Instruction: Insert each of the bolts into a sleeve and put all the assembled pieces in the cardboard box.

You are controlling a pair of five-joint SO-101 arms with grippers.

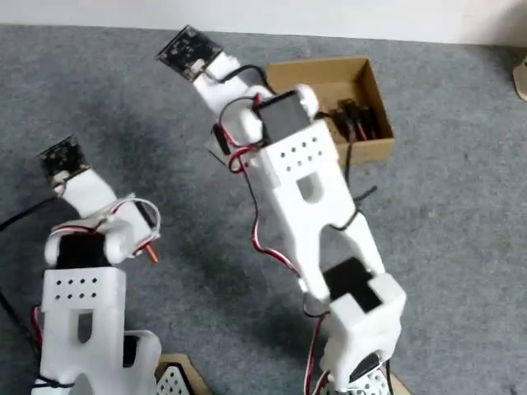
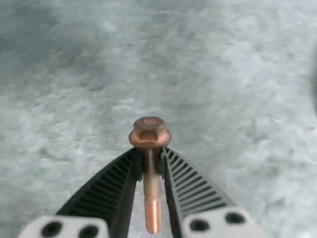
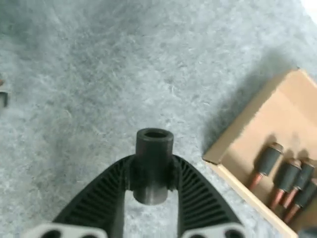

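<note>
Holding a copper-coloured bolt (image 2: 151, 191), the left fingers (image 2: 111, 183) are closed narrow on its shank just under the flanged hex head. The head sticks out past the fingertips and the threaded end points back toward the wrist. Bolt is off the grey bench (image 2: 233, 74), with bare surface under it. From the high view the left arm sits at the left side, and the bolt (image 1: 152, 253) shows as a small orange tip by its wrist.

The right fingers (image 3: 106, 191) are clamped on a dark sleeve (image 3: 154, 148), gripped around the middle. Its open bore sits past the fingertips, and it is off the bench too. The right arm stretches up the middle of the high view, its wrist end overlapping the near left part of the cardboard box (image 1: 329, 70).

The box (image 3: 277, 114) lies near the right fingers, not touching, with its top open. Inside it, several assembled pieces (image 3: 270, 159) lie side by side, dark sleeves with copper ends poking out. They also show in the high view as dark shapes (image 1: 362, 119) along the box's right side.
</note>
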